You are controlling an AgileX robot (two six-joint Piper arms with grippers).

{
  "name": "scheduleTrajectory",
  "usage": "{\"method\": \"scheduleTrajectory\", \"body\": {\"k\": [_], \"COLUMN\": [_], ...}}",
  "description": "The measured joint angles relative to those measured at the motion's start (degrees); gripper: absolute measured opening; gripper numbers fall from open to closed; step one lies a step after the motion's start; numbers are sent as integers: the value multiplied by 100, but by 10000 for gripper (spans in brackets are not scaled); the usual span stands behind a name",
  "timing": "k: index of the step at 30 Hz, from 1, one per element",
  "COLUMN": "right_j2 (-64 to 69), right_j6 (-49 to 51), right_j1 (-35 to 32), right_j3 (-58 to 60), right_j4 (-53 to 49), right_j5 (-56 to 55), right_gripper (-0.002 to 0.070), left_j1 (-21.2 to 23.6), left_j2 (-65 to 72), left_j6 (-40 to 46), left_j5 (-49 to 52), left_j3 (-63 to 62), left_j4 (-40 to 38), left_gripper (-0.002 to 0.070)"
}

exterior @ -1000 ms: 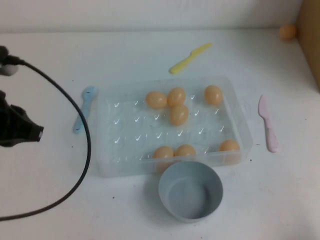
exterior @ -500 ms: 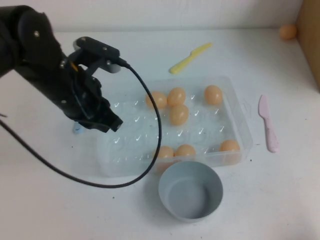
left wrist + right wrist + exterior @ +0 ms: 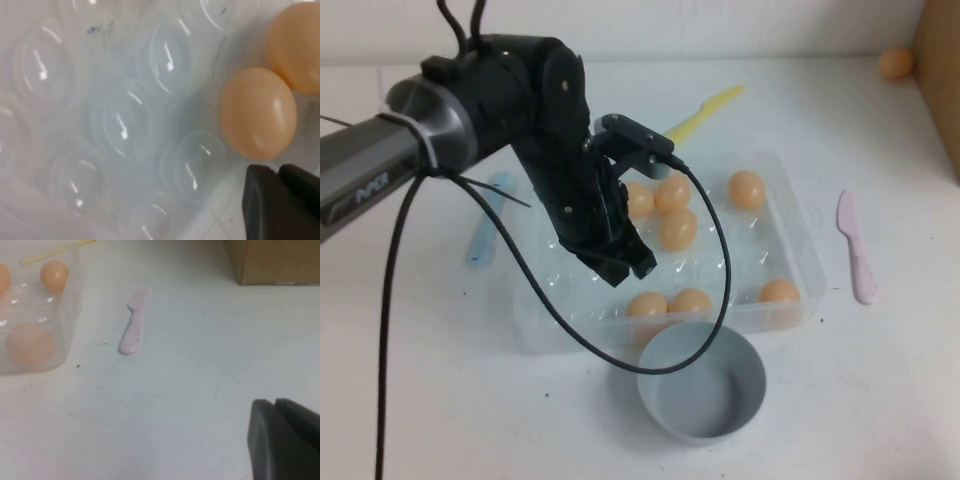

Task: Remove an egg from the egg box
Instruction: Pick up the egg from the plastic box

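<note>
Egg (image 3: 678,229): a tan-orange egg is seen just right of centre in the high view, lying in the egg box, touching or just beside two more eggs (image 3: 660,194) directly above it in the frame.
Other eggs: one (image 3: 746,188) is placed toward the upper right of the box; three (image 3: 690,300) are lined along the lower wall, the rightmost (image 3: 780,291) in the lower right corner.
Egg in the left wrist view: one egg (image 3: 258,113) is shown at right of the frame, just beside a second (image 3: 295,47) cut by the upper right corner; empty dimples fill the rest.
Egg box (image 3: 790,215): a clear, shallow, rectangular tray with rounded corners is set in the middle of the high view; part of its left half is covered by the arm.
Left gripper (image 3: 625,262): it is held over the box, left of centre in the frame, just left of the egg cluster and above the lower row; nothing is held. Its jaws are pressed together.
Right gripper (image 3: 282,437): only a dark tip is shown, at the lower right of the right wrist view, above bare table; its jaws are shut.
Bowl (image 3: 701,380): a round grey-blue bowl is set below the box, touching or just short of its lower wall.
Yellow knife (image 3: 705,110): above the box, tilted.
Pink knife (image 3: 855,245): right of the box, apart from it.
Blue utensil (image 3: 485,225): left of the box, partly hidden by the arm.
Stray egg (image 3: 895,63): upper right corner, beside a brown box (image 3: 942,70).
</note>
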Motion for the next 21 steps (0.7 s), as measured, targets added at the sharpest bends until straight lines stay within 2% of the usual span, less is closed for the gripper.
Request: {"method": "scheduleTrajectory", "body": {"k": [3, 6, 8, 10, 14, 21], "right_j2": [0, 0, 0, 0, 0, 0], "right_j6": [0, 0, 0, 0, 0, 0], "right_j1": [0, 0, 0, 0, 0, 0], "right_j3": [0, 0, 0, 0, 0, 0], "right_j4": [0, 0, 0, 0, 0, 0], "right_j5": [0, 0, 0, 10, 10, 10], "right_gripper": [-18, -18, -18, -18, -18, -18], "left_j1": [-65, -87, -87, -90, -99, -158], "left_j2": [201, 327, 379, 400, 452, 490], "left_j6": [34, 34, 37, 46, 35, 24], "left_j5": [25, 48, 48, 37, -63, -230], "left_j3": [-117, -153, -162, -162, -162, -162], "left_j4": [0, -10, -10, -10, -109, -186], "left_gripper": [106, 256, 383, 441, 480, 487]}}
